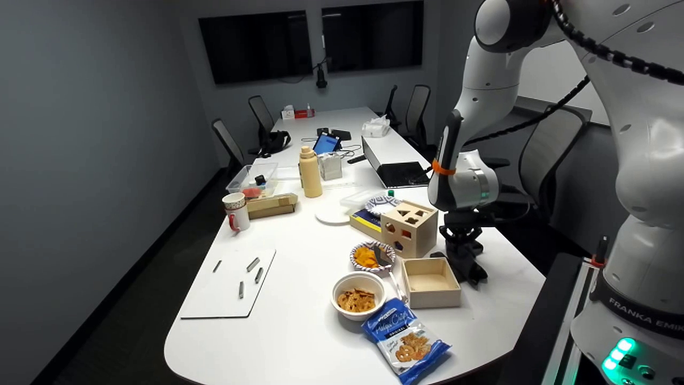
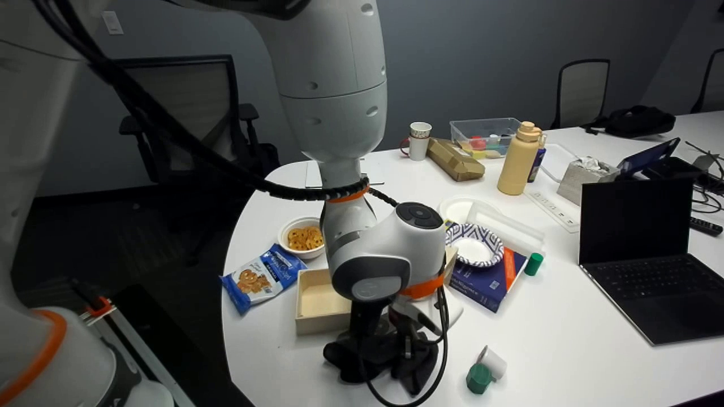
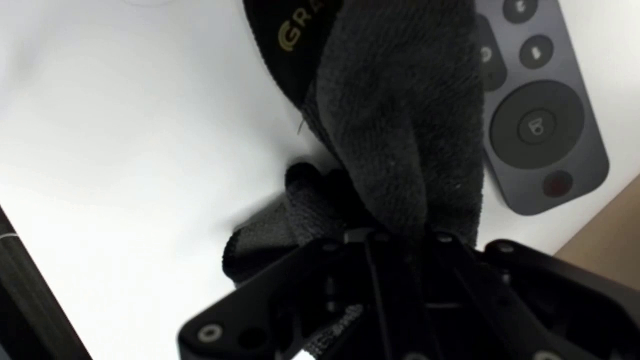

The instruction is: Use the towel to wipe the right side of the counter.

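Observation:
The towel is dark grey and black, bunched and folded, with a black patch bearing gold letters. My gripper is shut on the towel's middle, and folds stick out on both sides of the fingers. In both exterior views the towel hangs below the gripper and appears to rest on the counter. The counter is a white table. The gripper is near the table edge on the robot's side, beside the wooden box. In an exterior view the arm partly hides the fingertips.
An open wooden box and a shape-sorter cube stand close to the towel. A grey remote lies beside it. A blue snack bag, a bowl, green and white cylinders and a laptop are also on the table.

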{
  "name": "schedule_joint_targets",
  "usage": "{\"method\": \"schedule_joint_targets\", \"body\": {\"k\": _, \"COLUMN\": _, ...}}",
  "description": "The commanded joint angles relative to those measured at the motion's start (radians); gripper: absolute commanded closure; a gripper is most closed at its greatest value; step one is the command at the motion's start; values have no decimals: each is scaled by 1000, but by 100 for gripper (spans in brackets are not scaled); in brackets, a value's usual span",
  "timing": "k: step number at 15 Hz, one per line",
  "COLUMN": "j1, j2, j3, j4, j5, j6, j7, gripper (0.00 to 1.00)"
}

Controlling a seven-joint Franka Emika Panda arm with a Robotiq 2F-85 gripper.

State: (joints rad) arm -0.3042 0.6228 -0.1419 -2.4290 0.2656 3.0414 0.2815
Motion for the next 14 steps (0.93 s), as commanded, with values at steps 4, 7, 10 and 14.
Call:
{"method": "schedule_joint_targets", "body": {"k": 4, "j1": -3, "j2": 46, "j3": -106, "j4": 67, "j5": 0, "j6": -49, "j7": -13, "gripper": 98}}
{"method": "schedule_joint_targets", "body": {"k": 7, "j1": -7, "j2": 22, "j3": -146, "j4": 18, "j5": -11, "j6": -80, "j7": -26, "gripper": 98}}
{"method": "schedule_joint_targets", "body": {"k": 10, "j1": -37, "j2": -23, "j3": -119, "j4": -31, "j5": -15, "j6": -122, "j7": -81, "gripper": 98}}
{"method": "schedule_joint_targets", "body": {"k": 14, "j1": -82, "j2": -83, "j3": -17, "j4": -91, "j5": 5, "j6": -144, "j7": -163, "gripper": 98}}
